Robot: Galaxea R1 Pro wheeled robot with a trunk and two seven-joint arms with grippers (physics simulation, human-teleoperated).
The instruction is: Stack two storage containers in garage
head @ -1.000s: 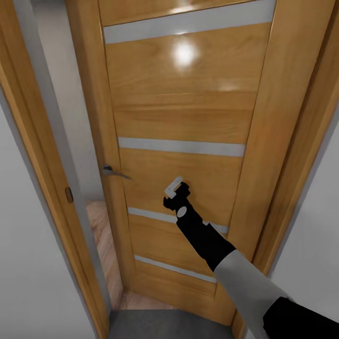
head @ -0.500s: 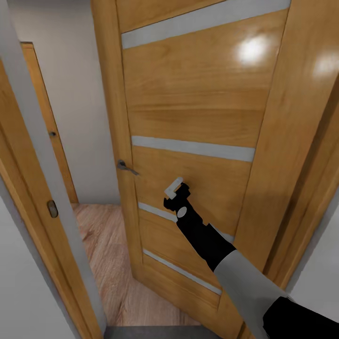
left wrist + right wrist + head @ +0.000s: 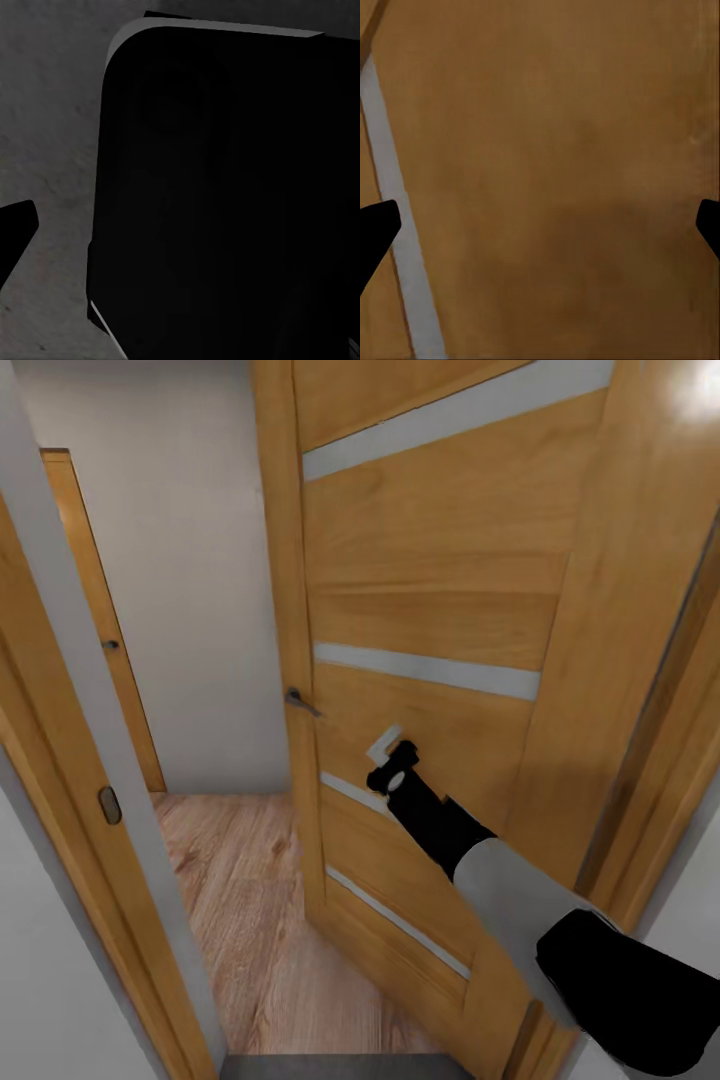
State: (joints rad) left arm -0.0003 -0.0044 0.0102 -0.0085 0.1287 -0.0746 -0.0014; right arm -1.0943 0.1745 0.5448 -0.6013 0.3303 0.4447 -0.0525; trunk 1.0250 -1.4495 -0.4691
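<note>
At the left, the honey-coloured wooden door frame [image 3: 70, 760] opens onto a light wood plank floor [image 3: 250, 900] and a plain cream wall [image 3: 190, 580] beyond. The glossy wooden door with pale grey strips [image 3: 440, 610] stands ajar, seemingly because the right pincer [image 3: 385, 748] presses its face, jaws apart and holding nothing. The left pincer's state I cannot tell. Neither container is visible; grey concrete floor [image 3: 340, 1068] lies underfoot.

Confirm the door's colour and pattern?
Honey-brown wood door with pale grey horizontal stripes; head view.
</note>
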